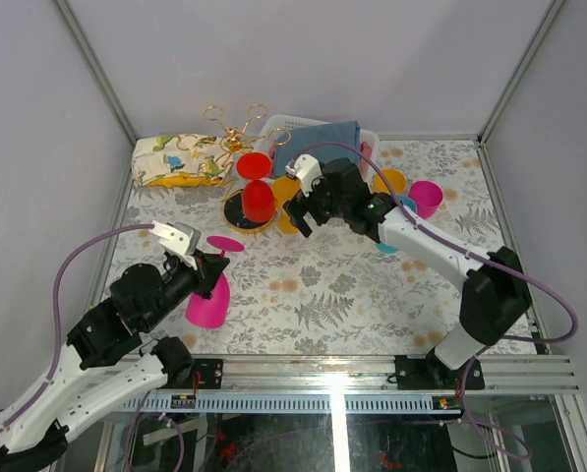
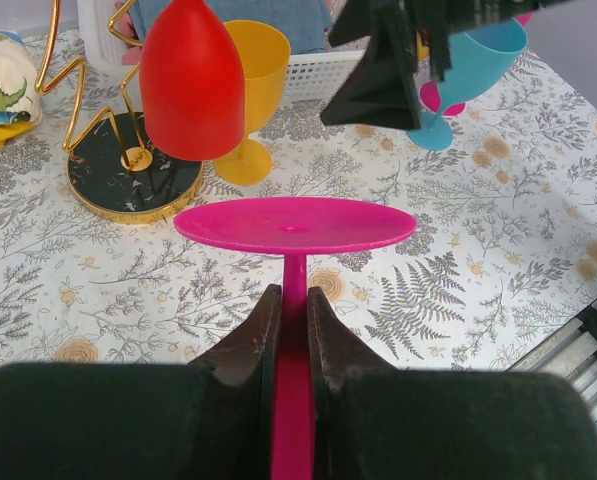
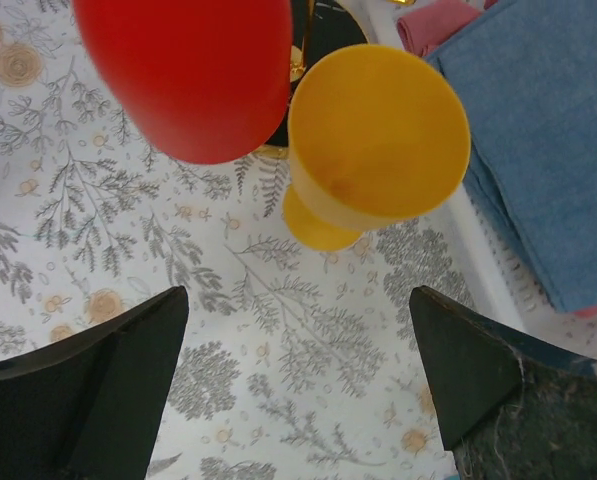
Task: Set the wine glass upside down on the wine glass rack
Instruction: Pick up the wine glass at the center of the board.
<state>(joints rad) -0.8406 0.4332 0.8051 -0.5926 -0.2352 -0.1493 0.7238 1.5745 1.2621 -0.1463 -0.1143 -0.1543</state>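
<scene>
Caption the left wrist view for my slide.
Left tool grips the pink wine glass by its stem; red glass hangs on the gold rack beyond.

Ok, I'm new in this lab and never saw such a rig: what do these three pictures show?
Two robot arms are bolted at the near edge of a leaf-patterned table. One picture looks down from above and behind them; the other two come from wrist cameras, each showing its own claw. The left claw is shut on the stem of a pink plastic wine glass, held upside down. The right claw is open and empty, near a yellow plastic goblet. A red plastic wine glass hangs upside down on the thin gold wire rack. Behind stands a white plastic basket holding a folded blue cloth.
</scene>
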